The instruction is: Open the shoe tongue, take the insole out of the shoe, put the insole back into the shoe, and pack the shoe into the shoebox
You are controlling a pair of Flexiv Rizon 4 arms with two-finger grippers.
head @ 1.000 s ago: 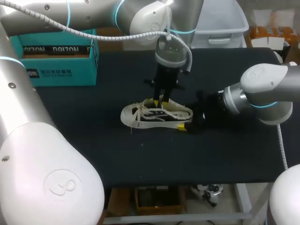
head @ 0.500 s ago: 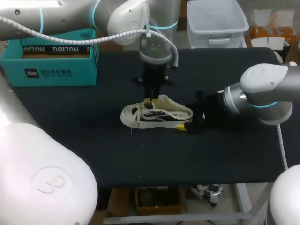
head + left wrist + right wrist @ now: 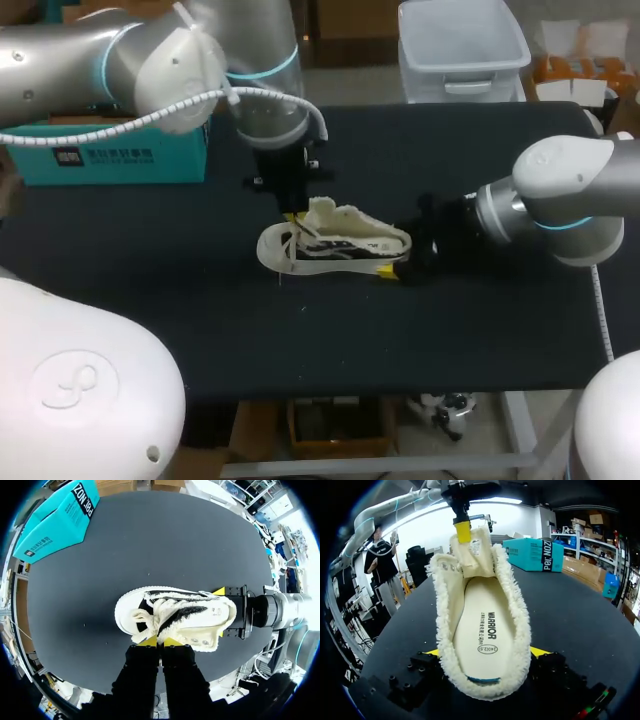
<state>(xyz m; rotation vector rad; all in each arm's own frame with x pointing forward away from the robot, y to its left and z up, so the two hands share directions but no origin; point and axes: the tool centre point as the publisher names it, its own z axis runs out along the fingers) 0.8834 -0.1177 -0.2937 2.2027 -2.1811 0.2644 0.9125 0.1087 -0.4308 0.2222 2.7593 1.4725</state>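
left end effector [image 3: 160,641] is clenched on the tongue [image 3: 471,555] of the shoe [image 3: 335,245], holding it raised and drawn toward the toe so that the mouth stands open and the insole [image 3: 482,630] lies exposed inside. right end effector [image 3: 485,652] grasps the heel from both sides, apparently to pin the shoe to the desk [image 3: 300,340] against that pull. the shoe sits mid-desk, well apart from the teal shoebox [image 3: 120,160] at the far left; by this layout the tongue-opening step is in hand and the insole is not yet out.
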